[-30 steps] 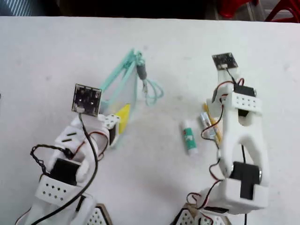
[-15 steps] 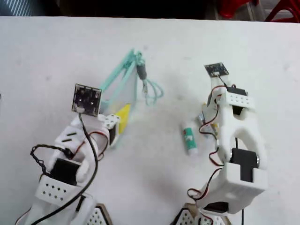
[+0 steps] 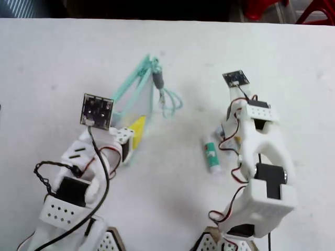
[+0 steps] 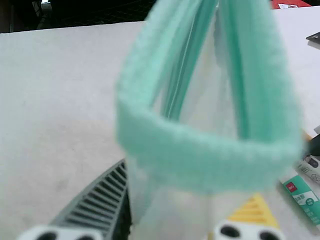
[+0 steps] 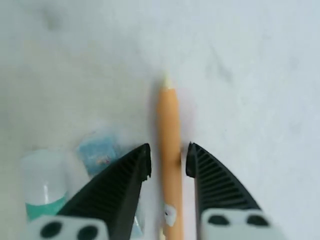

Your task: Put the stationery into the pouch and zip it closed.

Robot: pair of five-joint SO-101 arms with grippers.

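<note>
While two arms bend over a white table, the high view shows the mint-green pouch lying left of centre, with its zip cord looped on the surface at the far end. The left gripper is clamped on the pouch's near corner. To the right, a green-and-white glue stick lies just beside the right arm, which leans over the stationery. Beyond the table's far edge the room is dark, with red furniture at the far right.

From the left wrist, the pouch's mint rim gapes open close to the camera, and its clear wall runs down between the grey ridged jaw and the yellow-padded one. The pale table top stretches away to the dark room behind, and the glue stick lies off to the side.

From the right wrist, the right gripper is low over the table. Its black jaws stand narrowly apart on either side of an orange pencil that lies flat, and a thin gap shows on each side. The glue stick's white cap and a small, blurred blue item lie close beside it.
</note>
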